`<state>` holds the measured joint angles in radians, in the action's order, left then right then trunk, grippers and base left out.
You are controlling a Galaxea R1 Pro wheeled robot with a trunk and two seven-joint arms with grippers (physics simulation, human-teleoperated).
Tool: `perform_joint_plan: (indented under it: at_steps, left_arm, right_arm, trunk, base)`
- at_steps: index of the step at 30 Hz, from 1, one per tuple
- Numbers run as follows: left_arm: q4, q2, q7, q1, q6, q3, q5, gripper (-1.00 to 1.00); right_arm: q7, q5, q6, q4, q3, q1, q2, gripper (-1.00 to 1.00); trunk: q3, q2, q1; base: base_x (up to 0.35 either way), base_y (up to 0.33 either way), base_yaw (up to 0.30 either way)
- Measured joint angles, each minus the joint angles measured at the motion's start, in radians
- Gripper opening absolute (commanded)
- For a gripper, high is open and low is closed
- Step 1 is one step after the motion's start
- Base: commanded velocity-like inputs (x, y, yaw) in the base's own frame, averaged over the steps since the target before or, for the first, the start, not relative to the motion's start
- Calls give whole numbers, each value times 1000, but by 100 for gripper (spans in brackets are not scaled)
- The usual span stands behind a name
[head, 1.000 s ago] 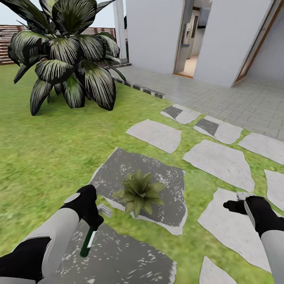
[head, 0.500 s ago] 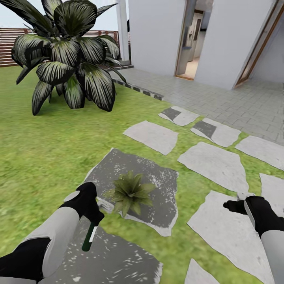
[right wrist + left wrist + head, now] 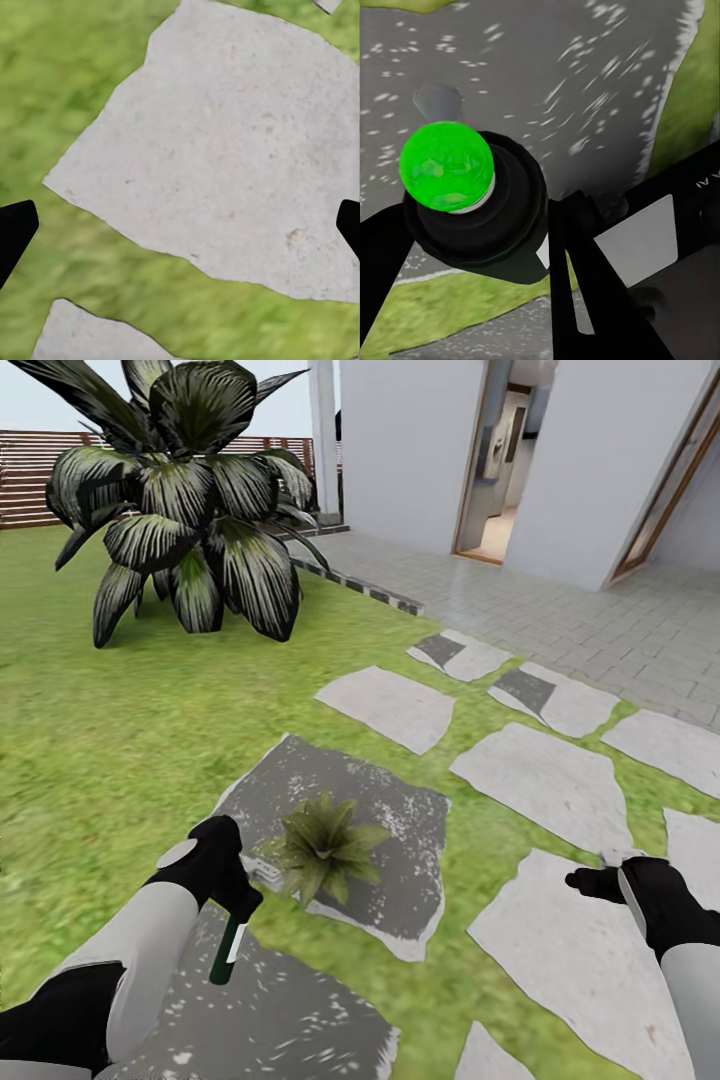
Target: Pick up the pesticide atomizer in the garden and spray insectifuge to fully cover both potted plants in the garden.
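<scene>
The slim black cylindrical pesticide atomizer carries a white label patch, and in the left wrist view its top is a bright, glossy green dome above a pale collar. The small potted plant is a rosette of dull olive-green leaves with lighter edges. It sits on a dark grey stepping stone flecked with white speckles, while the neighbouring flat stone is plain pale grey. The lawn is mottled yellow-green. The large agave has near-black leaves streaked with pale grey-white stripes. The slatted wooden fence is reddish brown.
</scene>
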<state>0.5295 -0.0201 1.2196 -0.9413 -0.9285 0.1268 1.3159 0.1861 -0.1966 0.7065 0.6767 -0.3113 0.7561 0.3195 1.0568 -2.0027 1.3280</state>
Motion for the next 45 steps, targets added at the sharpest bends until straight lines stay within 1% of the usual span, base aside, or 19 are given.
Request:
perform_joint_plan:
  at_steps: [9, 12, 18, 24, 31, 39, 45]
  left_arm:
    - [-1, 1, -1, 0, 1, -1, 1, -100]
    - [-3, 1, -1, 0, 2, -1, 1, -100]
    - [-6, 2, -1, 0, 2, -1, 2, -100]
    - [-6, 3, -1, 0, 1, -1, 3, -100]
    - [-8, 4, -3, 2, 1, -1, 3, -100]
    - [-8, 5, -3, 3, 2, -1, 3, -100]
    - [-7, 5, -3, 4, 2, -1, 3, -100]
  right_arm:
    - [0, 0, 0, 0, 1, 0, -1, 100]
    - [0, -1, 0, 0, 1, 0, -2, 100]
    - [-1, -1, 1, 0, 1, 0, -3, 100]
    - [-2, -2, 0, 0, 3, 0, -3, 100]
    - [-1, -1, 0, 0, 3, 0, -3, 100]
    - [-1, -3, 1, 0, 3, 0, -3, 100]
    - [-2, -3, 1, 0, 3, 0, -3, 100]
  trunk:
    - [0, 0, -1]
    - [0, 0, 0]
    - [0, 0, 0]
    - [0, 0, 0]
    - [0, 0, 0]
    - [0, 0, 0]
    - [0, 0, 0]
  base:
    - [280, -7, 5]
    - [244, -147, 0]
    - [29, -266, 105]
    - [1, -30, 227]
    - [0, -25, 34]
    - [0, -296, 5]
    - [0, -300, 207]
